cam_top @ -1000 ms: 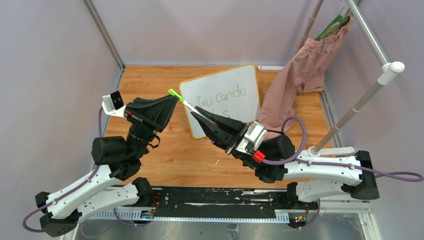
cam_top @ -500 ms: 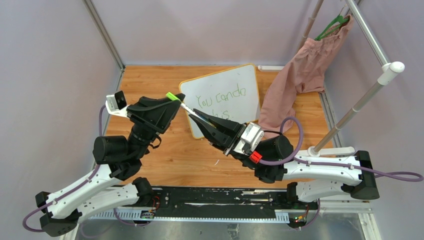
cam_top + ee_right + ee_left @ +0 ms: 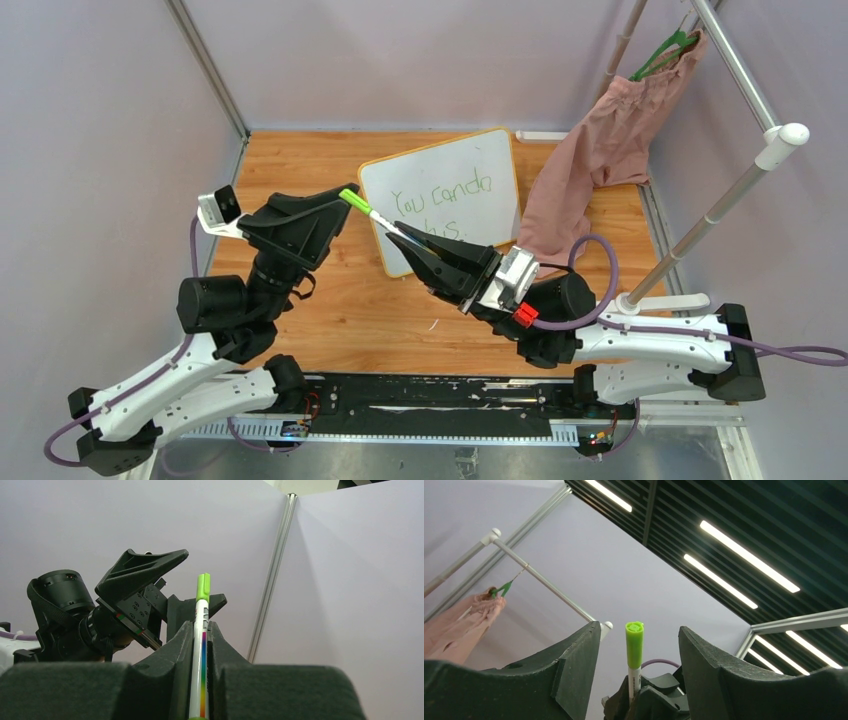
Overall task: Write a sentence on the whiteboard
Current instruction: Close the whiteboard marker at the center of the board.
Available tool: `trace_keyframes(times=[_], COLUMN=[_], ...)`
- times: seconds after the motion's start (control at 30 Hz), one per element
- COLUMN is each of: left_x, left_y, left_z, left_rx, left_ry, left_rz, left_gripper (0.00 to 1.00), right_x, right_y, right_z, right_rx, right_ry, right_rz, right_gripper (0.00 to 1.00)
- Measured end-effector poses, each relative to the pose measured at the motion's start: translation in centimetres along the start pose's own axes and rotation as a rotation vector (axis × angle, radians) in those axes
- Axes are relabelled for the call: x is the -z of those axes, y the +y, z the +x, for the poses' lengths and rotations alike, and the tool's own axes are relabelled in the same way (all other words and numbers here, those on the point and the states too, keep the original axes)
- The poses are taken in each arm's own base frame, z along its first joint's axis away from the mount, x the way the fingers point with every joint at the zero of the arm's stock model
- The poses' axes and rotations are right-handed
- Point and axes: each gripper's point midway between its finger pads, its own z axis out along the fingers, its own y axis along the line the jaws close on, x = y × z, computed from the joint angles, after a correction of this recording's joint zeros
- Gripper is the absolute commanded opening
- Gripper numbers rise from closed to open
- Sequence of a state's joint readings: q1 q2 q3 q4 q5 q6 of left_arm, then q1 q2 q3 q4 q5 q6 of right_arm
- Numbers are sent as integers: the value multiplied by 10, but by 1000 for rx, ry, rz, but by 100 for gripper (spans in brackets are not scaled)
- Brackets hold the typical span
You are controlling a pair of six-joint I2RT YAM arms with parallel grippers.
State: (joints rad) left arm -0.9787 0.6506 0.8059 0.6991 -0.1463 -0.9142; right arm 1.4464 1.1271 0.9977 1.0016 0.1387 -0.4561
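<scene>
The right gripper (image 3: 412,242) clamps the marker (image 3: 375,214) over the whiteboard (image 3: 480,150) near-left corner. The left gripper (image 3: 639,630) stands open around the cap (image 3: 634,639), apparently without contact. The whiteboard, bearing the sentence (image 3: 442,195), lies at the table (image 3: 380,310) far edge.

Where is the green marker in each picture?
Top external: the green marker is mid-picture, slanting between the two claws, over the whiteboard's left edge.
Left wrist: bottom centre, upright in the gap of the open left claw, touching neither finger.
Right wrist: centre, pinched in the right claw.
Shared landmark: the left claw, right by the marker's green cap in all three.
</scene>
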Motion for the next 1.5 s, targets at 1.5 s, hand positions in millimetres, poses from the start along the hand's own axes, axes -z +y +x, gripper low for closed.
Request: trace_keyframes(times=[1.5], left_x=[-3], left_y=[9], left_z=[9], left_rx=[-1], left_ry=[23], left_rz=[-18], left_gripper=[36], right_x=[5], right_y=[4], right_z=[2], right_rx=[-24], right_ry=[13], right_rz=[-23], right_gripper=[0])
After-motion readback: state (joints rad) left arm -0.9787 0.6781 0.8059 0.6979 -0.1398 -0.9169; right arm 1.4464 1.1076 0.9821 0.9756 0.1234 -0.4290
